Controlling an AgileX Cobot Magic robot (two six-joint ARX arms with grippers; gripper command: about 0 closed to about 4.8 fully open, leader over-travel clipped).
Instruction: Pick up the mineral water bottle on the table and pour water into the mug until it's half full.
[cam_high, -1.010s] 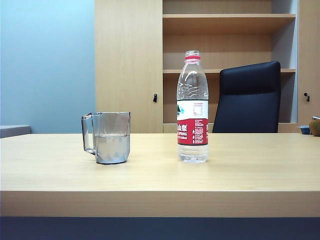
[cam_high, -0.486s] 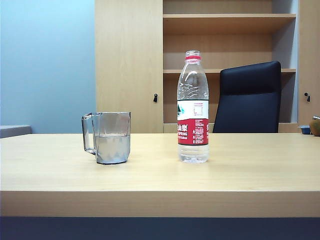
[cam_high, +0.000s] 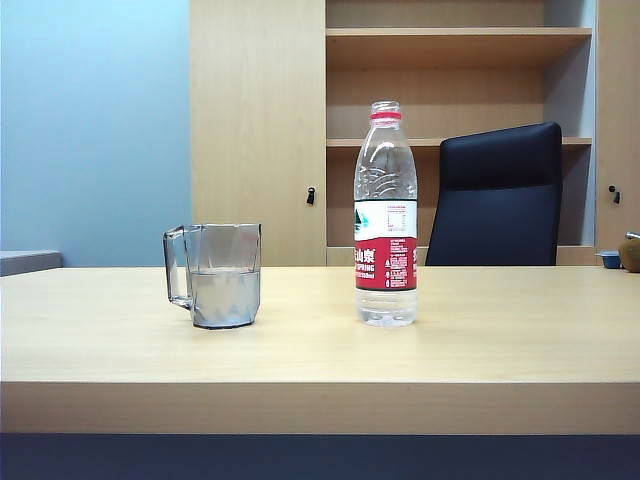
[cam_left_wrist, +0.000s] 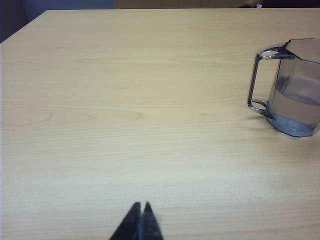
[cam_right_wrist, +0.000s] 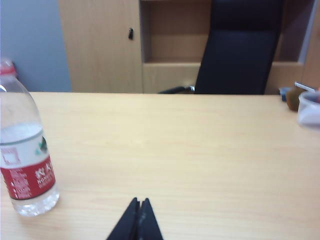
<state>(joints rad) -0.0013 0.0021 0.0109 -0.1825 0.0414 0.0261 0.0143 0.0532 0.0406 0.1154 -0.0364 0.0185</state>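
We see one mineral water bottle (cam_high: 386, 214) standing upright on the table (cam_high: 320, 350), beside one mug (cam_high: 214, 275) holding water (cam_high: 224, 290). Our right gripper (cam_right_wrist: 138, 202) is clenched, empty, well apart from the bottle. Our left gripper (cam_left_wrist: 140, 205), also clenched and empty, sits away from the mug.

I'm sitting in an office: I'm facing a wide light-wood desk (cam_high: 480, 350), a black high-back chair (cam_high: 497, 195) standing behind it, a wood shelf unit (cam_high: 455, 45) with cabinet doors (cam_high: 257, 130) running along a pale blue wall (cam_high: 95, 130).
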